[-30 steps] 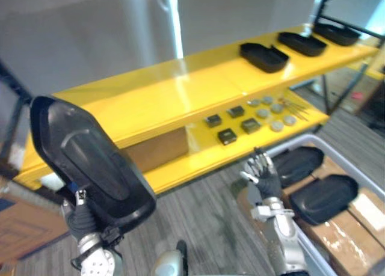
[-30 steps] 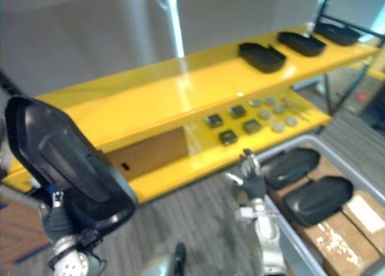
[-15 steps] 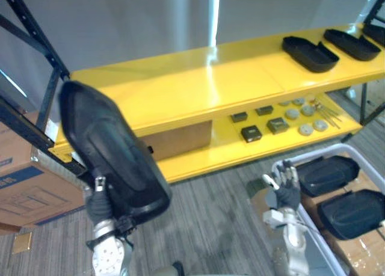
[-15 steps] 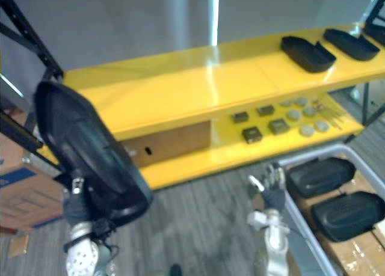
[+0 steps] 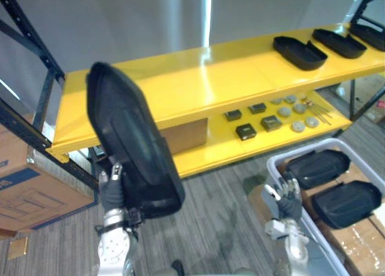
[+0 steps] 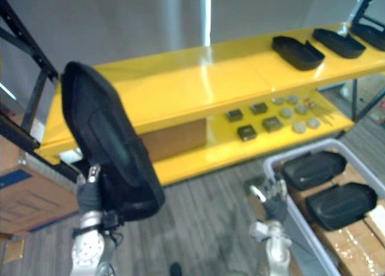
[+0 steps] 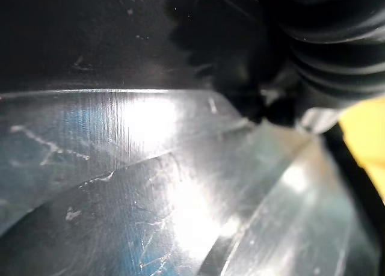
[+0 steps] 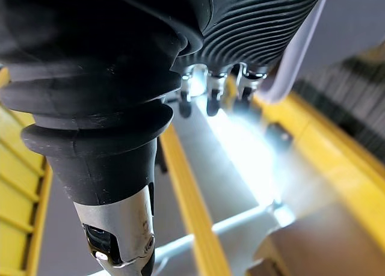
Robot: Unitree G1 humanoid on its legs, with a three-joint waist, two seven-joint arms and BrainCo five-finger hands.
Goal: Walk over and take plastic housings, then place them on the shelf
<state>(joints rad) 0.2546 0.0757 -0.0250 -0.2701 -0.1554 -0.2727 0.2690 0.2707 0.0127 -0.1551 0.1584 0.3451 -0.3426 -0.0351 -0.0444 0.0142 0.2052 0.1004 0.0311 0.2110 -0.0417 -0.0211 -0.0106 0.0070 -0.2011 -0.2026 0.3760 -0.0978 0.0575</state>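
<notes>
A black plastic housing (image 5: 129,150) stands upright, clasped at its lower edge by the left hand (image 5: 112,189), before the left end of the yellow shelf (image 5: 198,83). Three shelved housings (image 5: 298,52) lie at its top board's right end. The right hand (image 5: 289,198), fingers loosely spread, hovers at the grey bin (image 5: 274,165).

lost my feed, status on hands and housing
Left hand shut on black housing, upright before yellow shelf. Right hand open, empty. Other housings far right.

Plastic housings (image 5: 299,52) lie at the right end of the shelf (image 5: 198,83)'s top deck; small parts (image 5: 248,131) and a cardboard box (image 5: 186,136) on its lower deck. Before its right end stands a bin (image 5: 274,165) holding two housings (image 5: 317,166); before its left end, another housing (image 5: 129,144) upright in the left hand (image 5: 111,189).
</notes>
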